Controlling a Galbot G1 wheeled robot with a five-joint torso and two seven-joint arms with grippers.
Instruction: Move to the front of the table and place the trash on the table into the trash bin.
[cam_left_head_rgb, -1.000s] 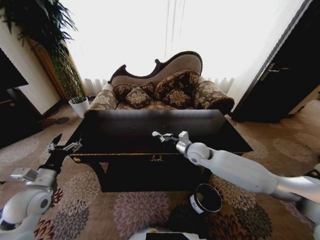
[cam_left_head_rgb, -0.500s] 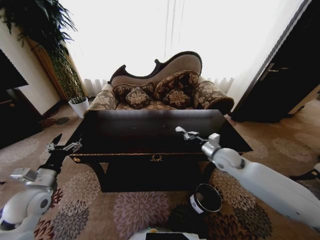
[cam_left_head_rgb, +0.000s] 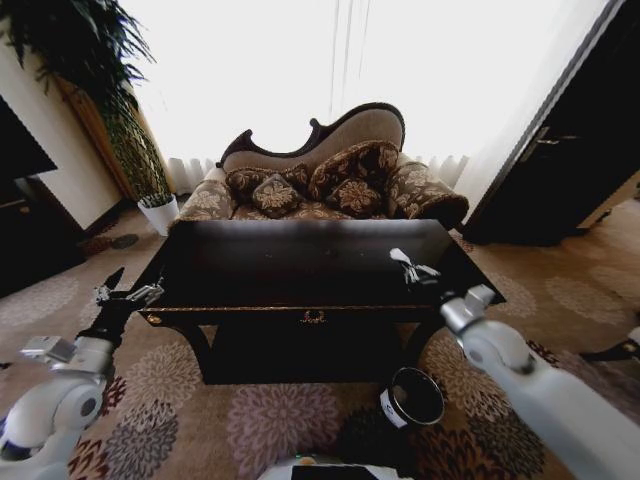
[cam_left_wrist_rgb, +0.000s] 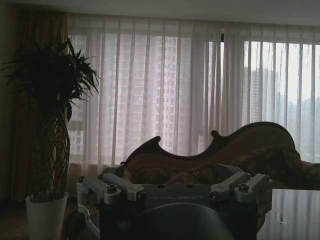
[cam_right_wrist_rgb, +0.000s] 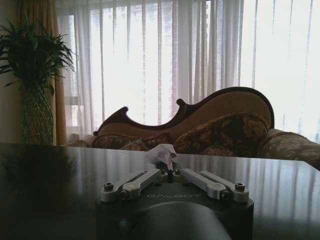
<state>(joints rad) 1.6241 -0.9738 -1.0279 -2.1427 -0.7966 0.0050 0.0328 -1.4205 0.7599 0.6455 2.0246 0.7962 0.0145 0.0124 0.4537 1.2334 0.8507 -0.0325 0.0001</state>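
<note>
While pinching a crumpled paper wad (cam_right_wrist_rgb: 161, 154), swung rightward across the table (cam_left_head_rgb: 250, 275), nearer the trash bin (cam_left_head_rgb: 414, 398); left gripper (cam_left_head_rgb: 128, 296) parked, fingers apart.

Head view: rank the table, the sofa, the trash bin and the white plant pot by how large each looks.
1. table
2. sofa, farther back, so true size is unsure
3. trash bin
4. white plant pot, also farther off
</note>
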